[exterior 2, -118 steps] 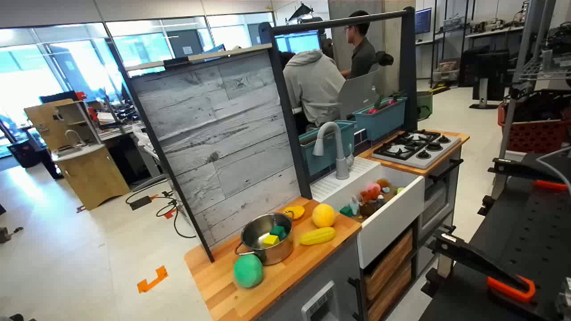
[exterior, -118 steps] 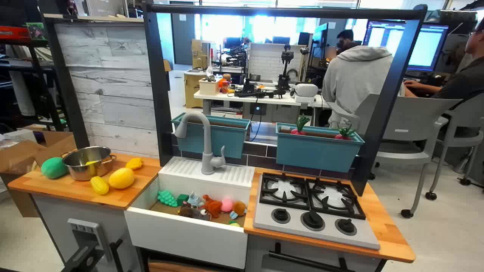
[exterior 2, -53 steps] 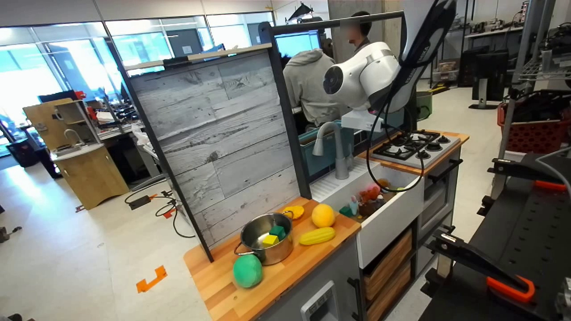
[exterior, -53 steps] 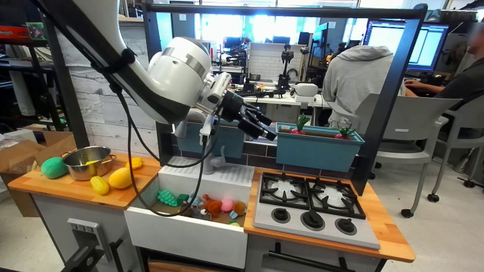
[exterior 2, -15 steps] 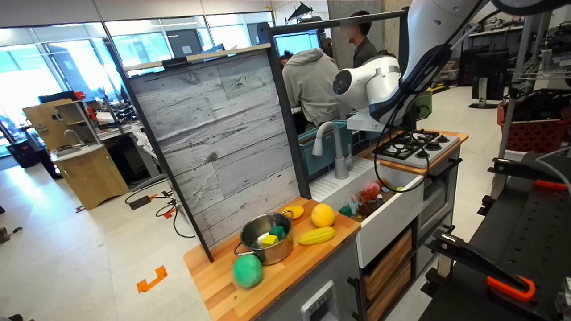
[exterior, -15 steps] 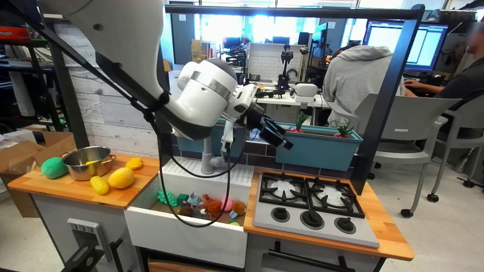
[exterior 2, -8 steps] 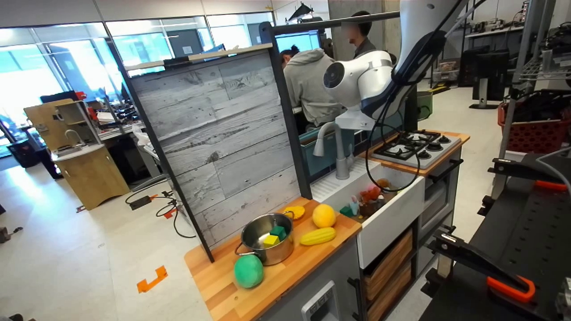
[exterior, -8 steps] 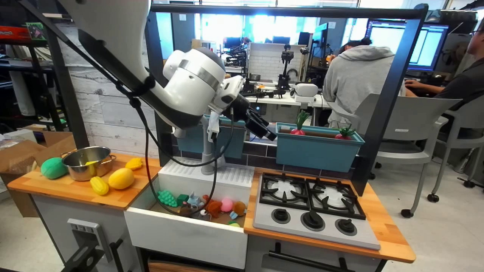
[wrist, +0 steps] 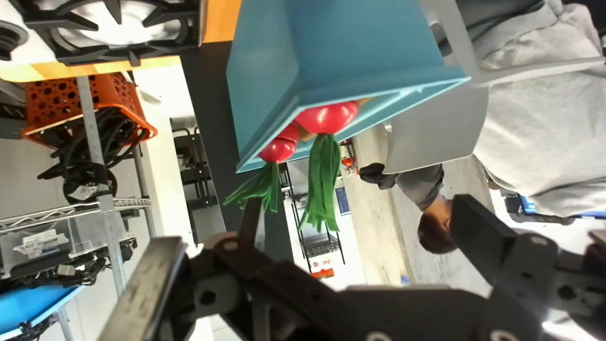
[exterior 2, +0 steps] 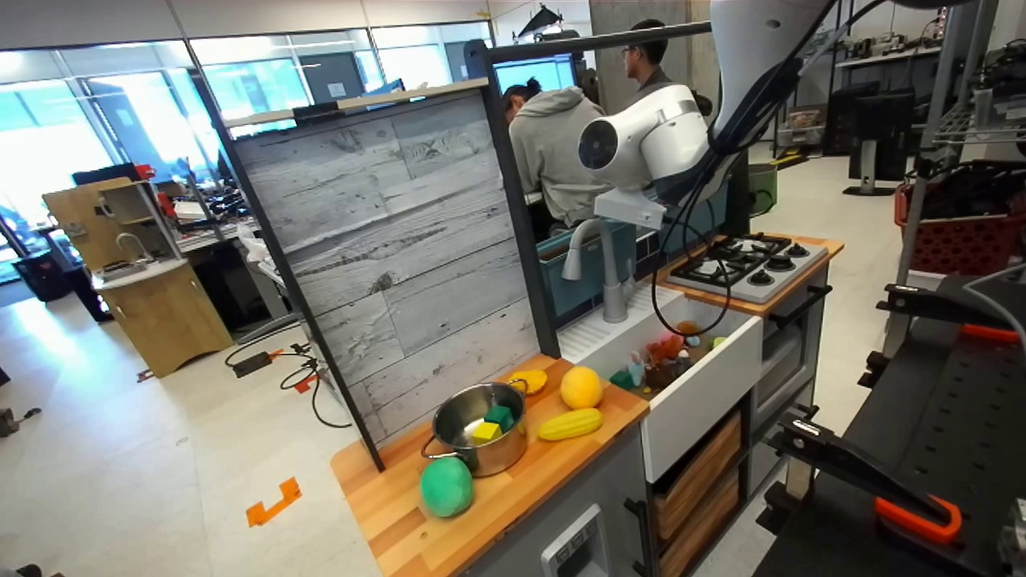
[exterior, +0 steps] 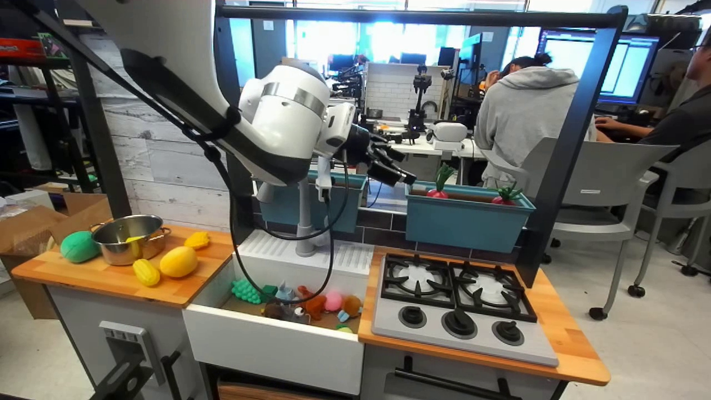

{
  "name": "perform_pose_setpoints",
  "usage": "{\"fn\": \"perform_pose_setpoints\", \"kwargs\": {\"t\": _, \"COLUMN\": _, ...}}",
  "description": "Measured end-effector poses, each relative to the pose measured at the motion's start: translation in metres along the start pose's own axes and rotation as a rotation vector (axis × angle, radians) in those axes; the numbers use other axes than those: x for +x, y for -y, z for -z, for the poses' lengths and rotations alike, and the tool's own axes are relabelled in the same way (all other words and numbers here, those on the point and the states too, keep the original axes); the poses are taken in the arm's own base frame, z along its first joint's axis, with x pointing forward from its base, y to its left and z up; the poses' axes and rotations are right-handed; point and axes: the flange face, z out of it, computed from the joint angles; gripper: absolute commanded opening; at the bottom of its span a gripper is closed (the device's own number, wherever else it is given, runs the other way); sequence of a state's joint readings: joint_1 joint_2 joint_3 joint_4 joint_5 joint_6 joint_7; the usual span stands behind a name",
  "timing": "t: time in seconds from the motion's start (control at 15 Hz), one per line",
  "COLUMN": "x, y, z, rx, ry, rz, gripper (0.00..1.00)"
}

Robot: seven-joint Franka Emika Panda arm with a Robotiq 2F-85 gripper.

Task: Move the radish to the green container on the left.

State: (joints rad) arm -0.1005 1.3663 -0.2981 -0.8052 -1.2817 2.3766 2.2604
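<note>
Two red radishes with green leaf tops, a near radish (exterior: 437,194) and a far radish (exterior: 504,200), sit in the right teal planter (exterior: 466,225). Both show in the wrist view, the near radish (wrist: 329,117) larger than the far radish (wrist: 278,146). The left teal planter (exterior: 347,208) stands behind the faucet, partly covered by the arm; it also shows in the other exterior camera's picture (exterior 2: 579,276). My gripper (exterior: 404,168) is open and empty, just left of and above the right planter's rim. In the wrist view the gripper (wrist: 357,206) has its fingers wide apart, the near radish's leaves between them.
A grey faucet (exterior: 305,214) stands under the arm, before the left planter. A dark post (exterior: 577,144) and a top bar (exterior: 416,15) frame the planters. A stove (exterior: 461,316) lies below the right planter. The sink (exterior: 272,347) holds several toys.
The arm came into view after the oldest frames. Over the last second the gripper drew back left and up from the right planter's front. Its fingers now show spread apart. Radishes stay in place.
</note>
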Motion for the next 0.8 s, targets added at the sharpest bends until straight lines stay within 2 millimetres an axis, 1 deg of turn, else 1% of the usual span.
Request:
{"fn": "perform_pose_setpoints", "kwargs": {"t": 0.2, "x": 0.008, "y": -0.001, "z": -0.013, "rx": 0.063, "ry": -0.112, "rz": -0.035, "gripper": 1.00}}
{"fn": "perform_pose_setpoints", "kwargs": {"t": 0.33, "x": 0.012, "y": -0.007, "z": -0.027, "rx": 0.095, "ry": -0.187, "rz": -0.056, "gripper": 1.00}}
{"fn": "perform_pose_setpoints", "kwargs": {"t": 0.47, "x": 0.020, "y": -0.019, "z": -0.044, "rx": 0.112, "ry": -0.272, "rz": -0.083, "gripper": 1.00}}
{"fn": "perform_pose_setpoints", "kwargs": {"t": 0.6, "x": 0.035, "y": -0.035, "z": -0.062, "rx": 0.115, "ry": -0.376, "rz": -0.120, "gripper": 1.00}}
{"fn": "perform_pose_setpoints", "kwargs": {"t": 0.73, "x": 0.048, "y": -0.050, "z": -0.076, "rx": 0.055, "ry": -0.474, "rz": -0.113, "gripper": 1.00}}
{"fn": "perform_pose_setpoints", "kwargs": {"t": 0.8, "x": 0.050, "y": -0.057, "z": -0.080, "rx": 0.004, "ry": -0.503, "rz": -0.103, "gripper": 1.00}}
